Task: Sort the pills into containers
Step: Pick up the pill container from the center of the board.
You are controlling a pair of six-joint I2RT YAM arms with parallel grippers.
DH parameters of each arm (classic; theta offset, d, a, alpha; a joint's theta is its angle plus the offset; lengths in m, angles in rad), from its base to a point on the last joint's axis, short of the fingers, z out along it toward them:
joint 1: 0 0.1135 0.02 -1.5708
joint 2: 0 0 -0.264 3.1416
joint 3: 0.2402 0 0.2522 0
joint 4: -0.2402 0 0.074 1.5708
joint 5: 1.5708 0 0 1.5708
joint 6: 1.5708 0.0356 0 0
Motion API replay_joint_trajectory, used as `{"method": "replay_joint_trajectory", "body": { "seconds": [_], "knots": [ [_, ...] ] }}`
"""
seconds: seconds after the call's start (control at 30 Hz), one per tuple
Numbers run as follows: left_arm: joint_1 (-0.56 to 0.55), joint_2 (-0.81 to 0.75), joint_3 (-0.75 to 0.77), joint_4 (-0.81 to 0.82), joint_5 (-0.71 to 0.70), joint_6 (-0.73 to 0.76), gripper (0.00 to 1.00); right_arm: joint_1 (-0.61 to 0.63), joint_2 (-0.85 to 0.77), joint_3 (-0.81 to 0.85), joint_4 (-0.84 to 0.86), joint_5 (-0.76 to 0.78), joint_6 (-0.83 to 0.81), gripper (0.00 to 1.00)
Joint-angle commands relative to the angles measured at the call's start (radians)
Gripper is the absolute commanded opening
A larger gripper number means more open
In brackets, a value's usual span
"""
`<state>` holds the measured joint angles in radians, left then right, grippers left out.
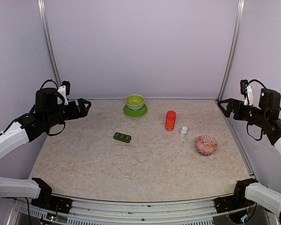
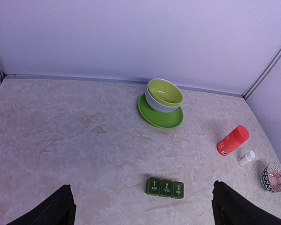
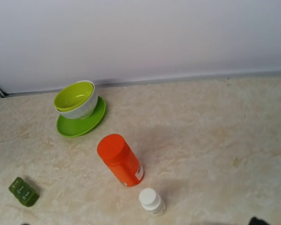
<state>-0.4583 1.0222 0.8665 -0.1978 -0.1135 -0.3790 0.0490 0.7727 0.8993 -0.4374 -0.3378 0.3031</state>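
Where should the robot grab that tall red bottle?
I'd grip the red bottle around its round body, just below the cap, coming down from above. It stands upright with straight sides, and the small white bottle close on its right crowds a sideways approach.

On the lids of the containers [image 2: 165, 187] we read 1, 2, 3; the print beneath each is too small.
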Motion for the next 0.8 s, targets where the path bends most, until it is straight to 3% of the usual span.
{"method": "replay_joint_trajectory", "body": {
  "seconds": [0.0,0.1,0.17,0.3,0.5,0.77],
  "knots": [
    [-0.029,0.028,-0.026,0.054,0.005,-0.036,0.99,-0.015,0.063,-0.003,-0.017,-0.028,0.078,1.00],
    [-0.041,0.043,-0.035,0.074,0.005,-0.043,0.99,-0.015,0.079,-0.024,0.034,-0.151,0.050,1.00],
    [-0.046,0.053,-0.037,0.078,0.000,-0.047,0.99,-0.015,0.039,-0.092,0.156,-0.213,0.063,1.00],
    [-0.055,0.061,-0.050,0.095,-0.003,-0.056,0.99,-0.016,-0.018,-0.134,0.184,-0.153,0.105,1.00],
    [-0.074,0.075,-0.075,0.123,-0.015,-0.066,0.99,-0.015,0.070,-0.146,0.183,-0.233,0.086,1.00],
    [-0.110,0.134,-0.090,0.133,-0.024,-0.059,0.99,0.046,0.188,-0.106,0.126,-0.149,0.026,1.00]
  ]
}}
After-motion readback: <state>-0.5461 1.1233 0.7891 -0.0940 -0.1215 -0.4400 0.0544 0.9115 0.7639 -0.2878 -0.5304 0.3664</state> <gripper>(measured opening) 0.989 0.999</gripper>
